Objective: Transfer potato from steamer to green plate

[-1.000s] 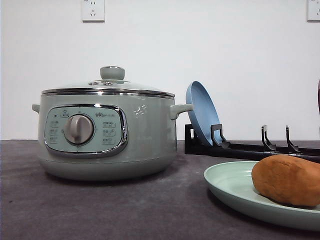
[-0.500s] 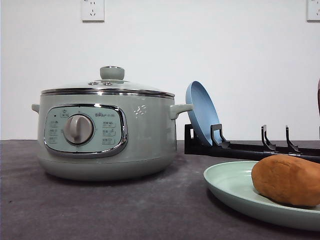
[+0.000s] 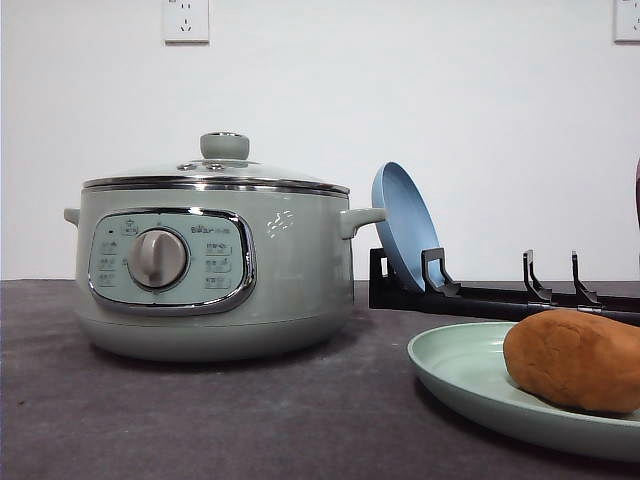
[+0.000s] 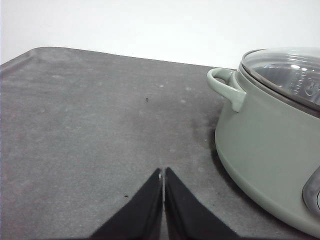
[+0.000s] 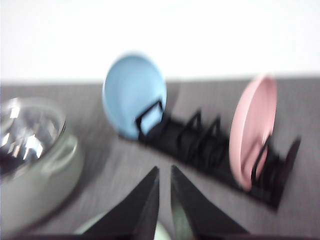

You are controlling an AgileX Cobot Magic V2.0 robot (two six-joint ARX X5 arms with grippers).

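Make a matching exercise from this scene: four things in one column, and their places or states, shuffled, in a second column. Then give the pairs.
Things:
1. potato
2. steamer
3. blue plate
4. left tool

Places or states:
A. standing on edge in the black rack
B. lid on
C. lying on the green plate
D. fingers closed together, holding nothing, over bare table

Pairs: 1-C, 2-B, 3-A, 4-D
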